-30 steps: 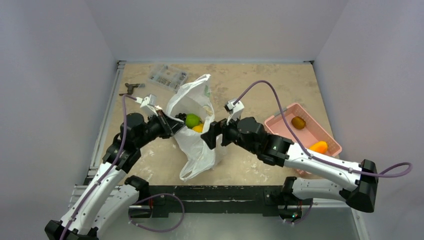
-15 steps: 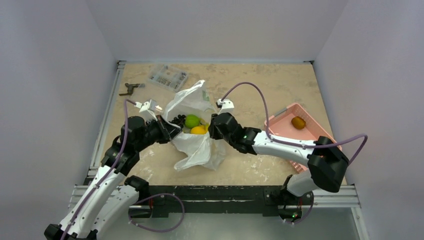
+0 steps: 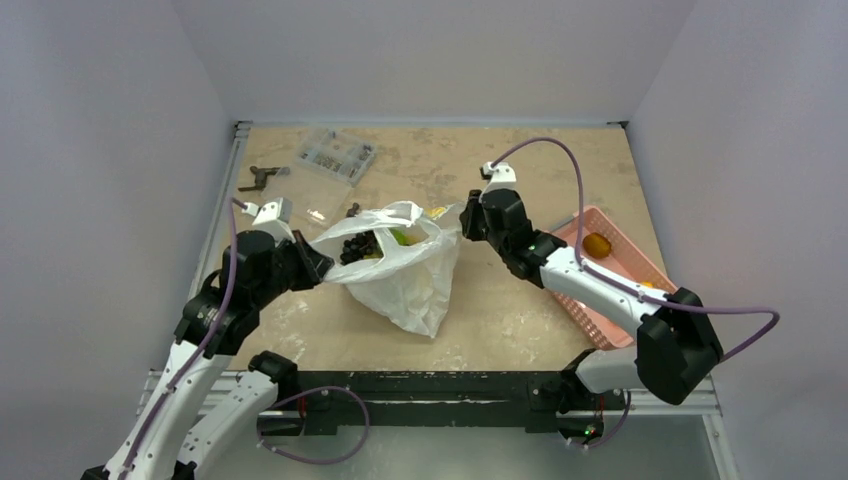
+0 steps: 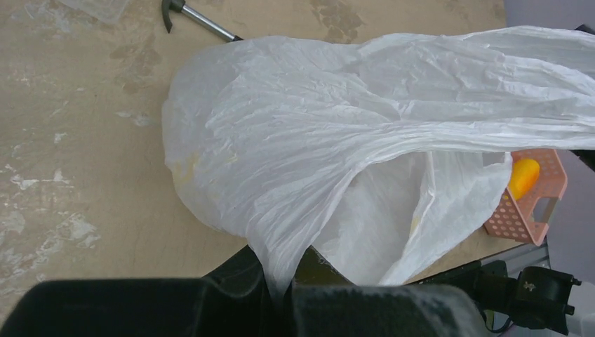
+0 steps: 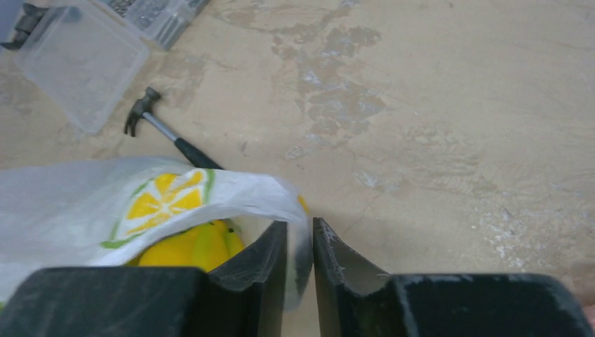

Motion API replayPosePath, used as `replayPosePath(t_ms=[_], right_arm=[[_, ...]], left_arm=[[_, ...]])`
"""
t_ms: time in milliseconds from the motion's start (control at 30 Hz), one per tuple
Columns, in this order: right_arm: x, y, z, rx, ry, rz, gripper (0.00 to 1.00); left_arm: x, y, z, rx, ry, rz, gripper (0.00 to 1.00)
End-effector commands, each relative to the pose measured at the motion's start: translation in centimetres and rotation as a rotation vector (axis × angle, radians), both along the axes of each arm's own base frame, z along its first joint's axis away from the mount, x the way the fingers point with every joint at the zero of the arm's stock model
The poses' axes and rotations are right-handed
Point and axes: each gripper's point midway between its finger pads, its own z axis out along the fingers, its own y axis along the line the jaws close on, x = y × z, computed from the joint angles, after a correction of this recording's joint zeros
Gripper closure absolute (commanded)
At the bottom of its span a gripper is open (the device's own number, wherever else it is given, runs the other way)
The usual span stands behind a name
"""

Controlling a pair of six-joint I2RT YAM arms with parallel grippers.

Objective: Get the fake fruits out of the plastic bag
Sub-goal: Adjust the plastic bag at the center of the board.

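Note:
The plastic bag hangs stretched between my two grippers, its mouth pulled wide. My left gripper is shut on the bag's left rim; in the left wrist view the white film runs down into the closed jaws. On the right rim, my right gripper is slightly open, with the bag's edge between its fingers. Inside the bag are a dark grape bunch, a green fruit and a yellow banana. The bag bears a lemon print.
A pink slatted basket at the right holds a brownish-orange fruit and an orange one. A clear parts box and a dark tool lie at the back left. A small hammer lies just behind the bag.
The right gripper went from open to nearly shut at the bag's right rim and drew back to the right. The left gripper pulled left, so the bag's mouth spread wide.

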Motion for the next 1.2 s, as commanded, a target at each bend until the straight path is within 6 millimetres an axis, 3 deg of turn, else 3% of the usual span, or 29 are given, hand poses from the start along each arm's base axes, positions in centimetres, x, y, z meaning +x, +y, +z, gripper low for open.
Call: replayPosePath(t_ms=[0,133,300,500,700,767,900,1033,1167], right_arm=[[-0.7,1.4,5.4,-0.039,-0.073,0.147,0.69],[-4.0,1.3,7.7,-0.066,-0.091,0.223,0.4],[-10.3,3.1,11.8,-0.036,-0.246,0.427,0.13],[-17.6,7.1,12.6,0.101,-0.475,0.907,0.03],[-19.5,11.2,14.0,0.065,-0.628,1.062,0.01],[-20.6,13.1,13.0,0.001,-0.642,1.088,0.01],[-18.2,14.6,10.2,-0.151,-0.668,0.936,0.01],[-13.3,13.4,8.4,-0.336,-0.634,0.655,0.01],[-12.1,14.0,7.1,-0.46,-0.639,0.661,0.01]], left_arm=[[0.1,-1.2,0.2,-0.01,-0.002,-0.075,1.0],[0.6,-2.7,0.6,-0.092,-0.018,-0.11,1.0],[0.7,-3.8,0.8,-0.145,-0.004,-0.139,1.0],[0.5,-4.1,1.6,-0.173,-0.004,-0.14,1.0],[0.6,-4.2,1.5,-0.184,0.01,-0.138,1.0],[0.7,-4.4,1.6,-0.189,0.015,-0.139,1.0],[0.8,-4.8,1.8,-0.203,0.021,-0.152,1.0],[0.5,-5.0,2.1,-0.213,0.027,-0.168,1.0],[0.4,-5.0,2.0,-0.217,0.028,-0.168,1.0]])
